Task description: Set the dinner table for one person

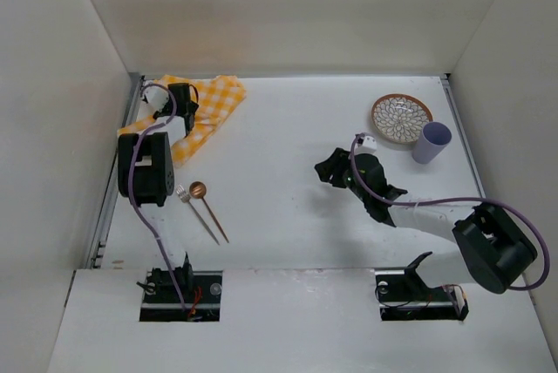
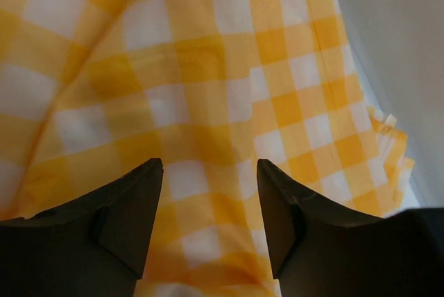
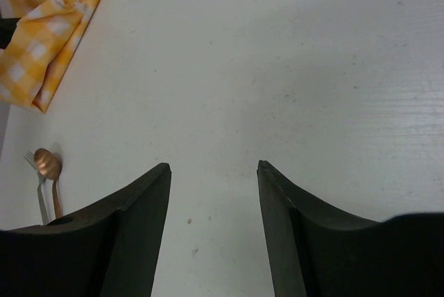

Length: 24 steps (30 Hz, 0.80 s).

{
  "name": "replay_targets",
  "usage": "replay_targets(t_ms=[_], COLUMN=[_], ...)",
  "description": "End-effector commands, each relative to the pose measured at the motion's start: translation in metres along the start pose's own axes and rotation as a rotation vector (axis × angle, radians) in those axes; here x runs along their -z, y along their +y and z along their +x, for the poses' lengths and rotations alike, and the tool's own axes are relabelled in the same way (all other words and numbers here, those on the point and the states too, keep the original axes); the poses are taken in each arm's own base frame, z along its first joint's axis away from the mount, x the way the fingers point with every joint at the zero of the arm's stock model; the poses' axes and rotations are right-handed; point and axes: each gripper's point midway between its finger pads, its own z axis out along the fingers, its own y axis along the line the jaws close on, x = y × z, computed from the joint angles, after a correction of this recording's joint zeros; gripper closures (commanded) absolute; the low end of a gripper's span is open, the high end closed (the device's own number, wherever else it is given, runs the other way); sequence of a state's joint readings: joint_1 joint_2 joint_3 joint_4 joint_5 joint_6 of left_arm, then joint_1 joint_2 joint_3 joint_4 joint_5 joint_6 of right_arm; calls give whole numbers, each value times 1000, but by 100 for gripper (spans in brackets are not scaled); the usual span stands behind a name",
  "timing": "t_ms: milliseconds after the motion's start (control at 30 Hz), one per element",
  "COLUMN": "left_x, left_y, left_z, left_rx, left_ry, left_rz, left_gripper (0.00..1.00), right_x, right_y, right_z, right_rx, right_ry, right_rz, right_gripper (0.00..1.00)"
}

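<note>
The dinner table is a wide white top. At its back left lies a crumpled yellow-and-white checked cloth. My left gripper hovers right over this cloth, jaws open, with only fabric showing between the fingers. A copper spoon and a silver fork lie side by side at the near left. A patterned plate and a lilac cup stand at the back right. My right gripper is open above bare tabletop near the middle, holding nothing.
Thin metal rails run along the table's left and right edges, and white walls enclose three sides. In the right wrist view the cloth and the spoon show far to the left.
</note>
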State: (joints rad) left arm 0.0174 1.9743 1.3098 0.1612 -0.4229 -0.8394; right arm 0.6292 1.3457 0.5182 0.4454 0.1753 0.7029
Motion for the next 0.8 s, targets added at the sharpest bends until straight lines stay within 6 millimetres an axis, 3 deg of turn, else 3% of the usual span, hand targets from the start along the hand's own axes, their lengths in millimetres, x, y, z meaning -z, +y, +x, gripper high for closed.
replay_targets(t_ms=[0,233,400,500,633,767], left_x=[-1,24,72,115,163,205], left_y=[-22,-68,-106,-120,-128,-148], left_z=[49,133,193,226,241,215], left_rx=[-43,-158,-244,-275,-250,-181], left_ry=[183,305,396,424,410,363], left_rz=[65,211,358,424,472,550], left_gripper=[47,49,50,50,48,43], right_x=[-1,-4,-5,-4,0,-1], right_y=[23,19,14,7,-3,-4], right_z=[-21,-20,-21,-33,-47,-61], right_rx=[11,21,27,16,-10,-42], right_ry=[-53,-57,-64,-102,-145,-158], right_rz=[-59,-43,-23,3,32,61], right_gripper=[41,41,39,34,27,24])
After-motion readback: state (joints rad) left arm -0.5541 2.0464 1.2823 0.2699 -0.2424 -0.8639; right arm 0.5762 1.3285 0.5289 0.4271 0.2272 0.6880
